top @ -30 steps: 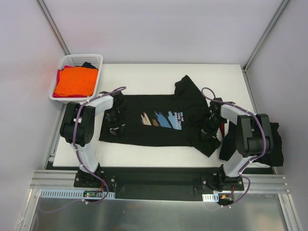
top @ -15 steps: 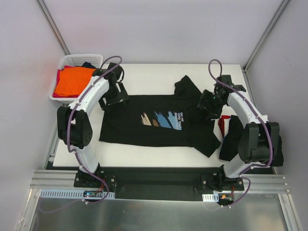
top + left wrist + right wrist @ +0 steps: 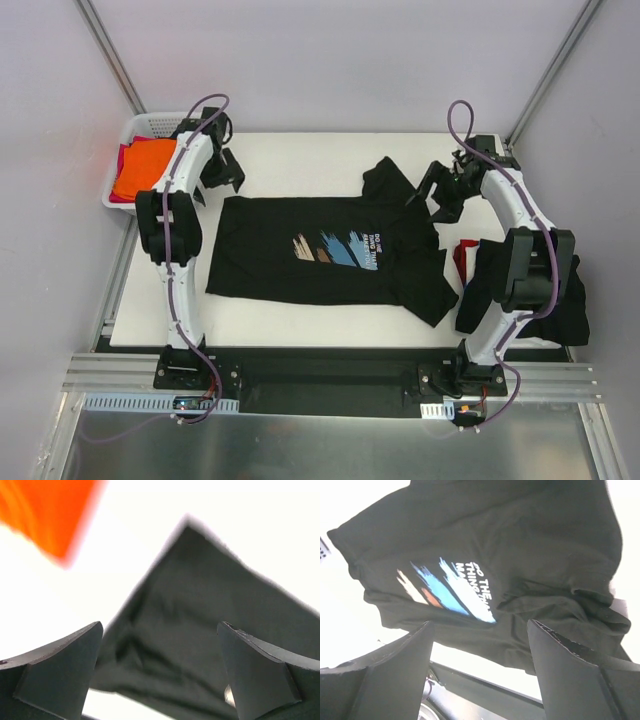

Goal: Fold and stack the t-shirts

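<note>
A black t-shirt (image 3: 320, 250) with blue, tan and brown brush strokes and white text lies spread flat in the middle of the white table (image 3: 300, 155). My left gripper (image 3: 222, 172) hovers open over the shirt's far left corner; in the blurred left wrist view that black corner (image 3: 200, 610) lies below the open left gripper (image 3: 160, 627). My right gripper (image 3: 440, 190) hangs open beside the far right sleeve. From the right wrist camera the printed shirt (image 3: 455, 587) shows beneath the empty right gripper (image 3: 480, 625).
A white lattice basket (image 3: 150, 118) at the far left corner holds an orange shirt (image 3: 135, 170). A pile of dark shirts (image 3: 570, 300) with a red one (image 3: 461, 255) sits at the table's right edge. A black rail (image 3: 320, 375) runs along the near edge.
Both grippers opened and let go of the black shirt. Both arms swung from the shirt's near side to the far side of the table. The shirt stays flat.
</note>
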You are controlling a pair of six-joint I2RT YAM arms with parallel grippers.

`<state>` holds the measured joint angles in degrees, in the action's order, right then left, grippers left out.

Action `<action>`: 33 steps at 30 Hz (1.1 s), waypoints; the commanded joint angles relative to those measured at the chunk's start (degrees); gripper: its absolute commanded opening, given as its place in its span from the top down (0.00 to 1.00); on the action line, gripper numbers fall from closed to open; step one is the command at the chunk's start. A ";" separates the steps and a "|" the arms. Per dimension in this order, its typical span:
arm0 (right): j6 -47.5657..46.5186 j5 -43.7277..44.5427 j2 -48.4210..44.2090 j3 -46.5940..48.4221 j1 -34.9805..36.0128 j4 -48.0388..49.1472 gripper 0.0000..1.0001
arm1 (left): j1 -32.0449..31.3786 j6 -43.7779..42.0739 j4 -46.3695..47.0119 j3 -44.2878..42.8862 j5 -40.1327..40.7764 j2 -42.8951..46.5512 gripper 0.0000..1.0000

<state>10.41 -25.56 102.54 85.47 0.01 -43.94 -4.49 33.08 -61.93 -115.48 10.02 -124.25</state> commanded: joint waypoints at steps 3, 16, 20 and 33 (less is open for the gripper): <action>-1.19 -3.36 -1.20 -0.48 0.17 -0.18 0.21 | 0.27 -11.36 2.16 -10.37 -0.25 -7.85 0.02; -2.07 -2.30 -5.07 -7.77 0.16 0.17 0.21 | 2.21 -14.53 7.17 -11.52 -0.09 -14.27 0.02; -2.42 -2.30 -4.90 -7.95 0.17 0.17 0.21 | 2.38 -14.27 7.35 -11.78 -1.31 -15.15 0.10; -2.77 -2.48 -2.96 -6.28 0.25 -1.14 0.22 | 2.38 -12.87 9.02 -8.36 1.75 -15.85 0.30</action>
<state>8.84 -27.49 100.44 77.78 0.08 -43.83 -3.73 19.55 -51.88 -125.19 7.11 -140.40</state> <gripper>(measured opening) 0.784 0.693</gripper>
